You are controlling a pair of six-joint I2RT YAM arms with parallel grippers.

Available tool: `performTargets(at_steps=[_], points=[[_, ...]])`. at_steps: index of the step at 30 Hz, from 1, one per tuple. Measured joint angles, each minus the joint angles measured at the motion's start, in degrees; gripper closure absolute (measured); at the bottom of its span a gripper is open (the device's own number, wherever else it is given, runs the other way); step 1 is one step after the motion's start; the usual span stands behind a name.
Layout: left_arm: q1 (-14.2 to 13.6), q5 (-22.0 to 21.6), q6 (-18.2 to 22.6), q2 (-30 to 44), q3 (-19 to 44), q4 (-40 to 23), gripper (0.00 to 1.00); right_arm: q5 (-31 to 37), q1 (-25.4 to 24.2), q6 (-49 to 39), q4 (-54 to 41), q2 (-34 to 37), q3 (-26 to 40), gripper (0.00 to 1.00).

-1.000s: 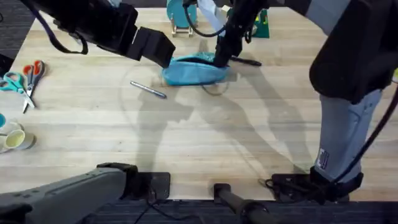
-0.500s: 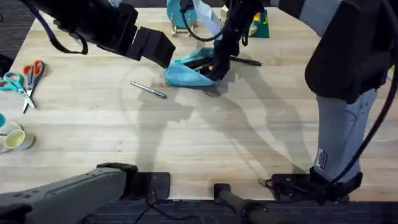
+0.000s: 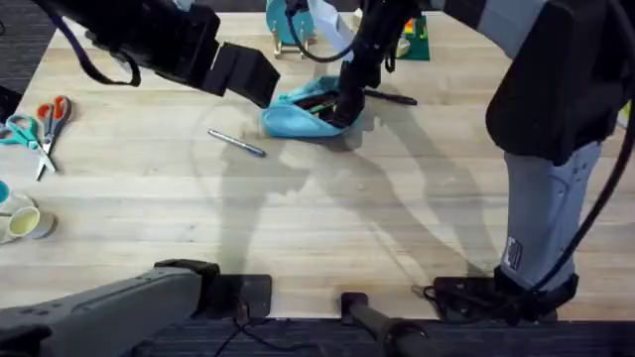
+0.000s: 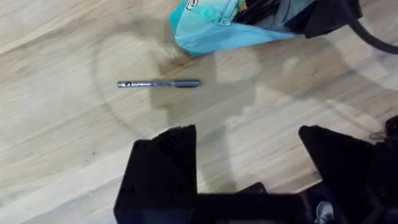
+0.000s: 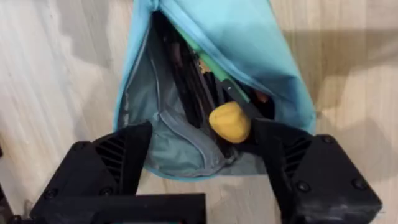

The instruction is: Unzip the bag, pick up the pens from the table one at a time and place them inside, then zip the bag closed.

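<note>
it looked like a robot lab: a big wooden table (image 3: 327, 218) with two robot arms fixed on it, scissors (image 3: 40, 124), tape rolls (image 3: 25, 223) and dark carpet (image 3: 20, 45).

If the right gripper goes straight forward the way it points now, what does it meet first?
Most likely the open bag: the right gripper points into its mouth, so it would meet the grey lining and the yellow-tipped item inside. Depth is unclear.

Dark grey carpet floor (image 3: 20, 45) shows past the pale tabletop's far-left corner
</note>
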Motion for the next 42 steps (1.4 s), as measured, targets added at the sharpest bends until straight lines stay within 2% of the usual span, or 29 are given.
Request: performTargets(at_steps=[6, 12, 20, 28, 42], points=[[0.0, 0.0, 0.0, 0.0, 0.0, 0.0, 0.008, 0.1, -0.3, 1.3, -2.1, -1.2, 3.2, 0.005], [0.0, 0.0, 0.0, 0.0, 0.0, 0.0, 0.008, 0.0, -2.3, 3.2, -2.7, -7.1, 3.7, 0.005], [0.0, 0.0, 0.0, 0.0, 0.0, 0.0, 0.007, 0.0, -7.9, 10.5, -3.8, -15.3, 4.3, 0.004], [0.0, 0.0, -0.6, 0.0, 0.0, -0.1, 0.007, 0.0, -14.6, 17.6, -5.2, -18.7, 4.4, 0.004], [0.0, -1.0, -2.4, 0.0, 0.0, -1.5, 0.007, 0.0, -15.5, 23.1, -5.4, -23.3, 4.4, 0.004]])
